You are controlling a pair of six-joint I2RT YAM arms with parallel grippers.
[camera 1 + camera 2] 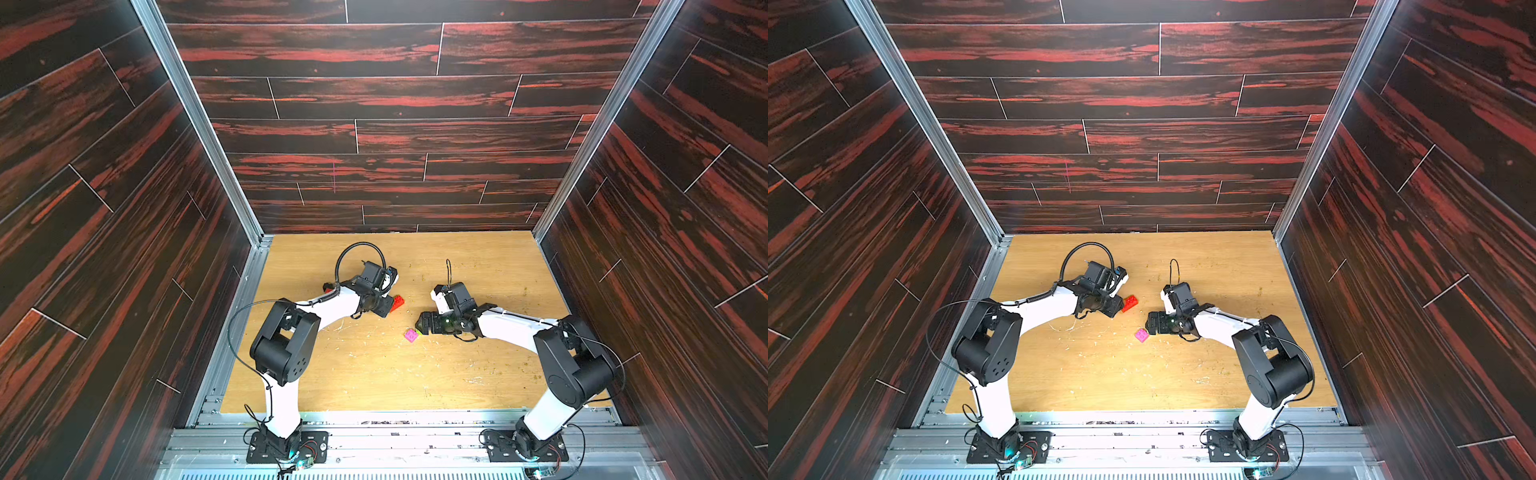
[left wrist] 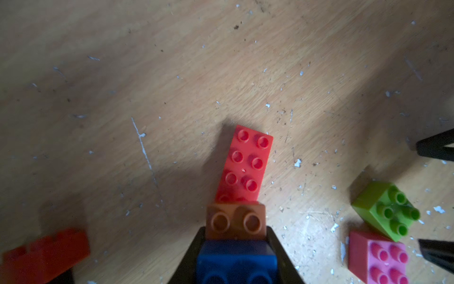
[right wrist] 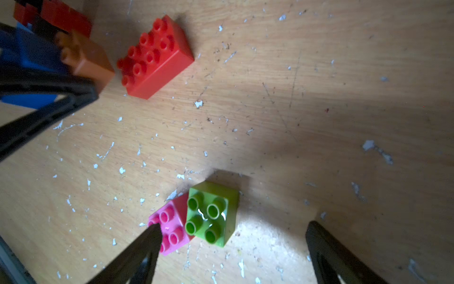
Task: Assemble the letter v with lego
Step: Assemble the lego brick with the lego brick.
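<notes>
My left gripper [image 2: 235, 230] is shut on a blue brick [image 2: 235, 263] that has an orange brick [image 2: 235, 221] joined to its front. The orange end sits right by the near end of a long red brick [image 2: 245, 164] lying on the table; that long red brick [image 1: 397, 302] shows in both top views. A green brick [image 3: 211, 214] and a pink brick [image 3: 169, 226] lie touching each other. My right gripper [image 3: 234, 227] hangs open over them, one fingertip over the pink brick, the other beyond the green one.
Another red brick [image 2: 44, 253] lies blurred beside my left gripper [image 1: 386, 308]. The pink brick [image 1: 411, 335] sits just in front of my right gripper [image 1: 419, 326]. The wooden table [image 1: 374, 374] is scratched and flecked. Dark walls enclose it on three sides.
</notes>
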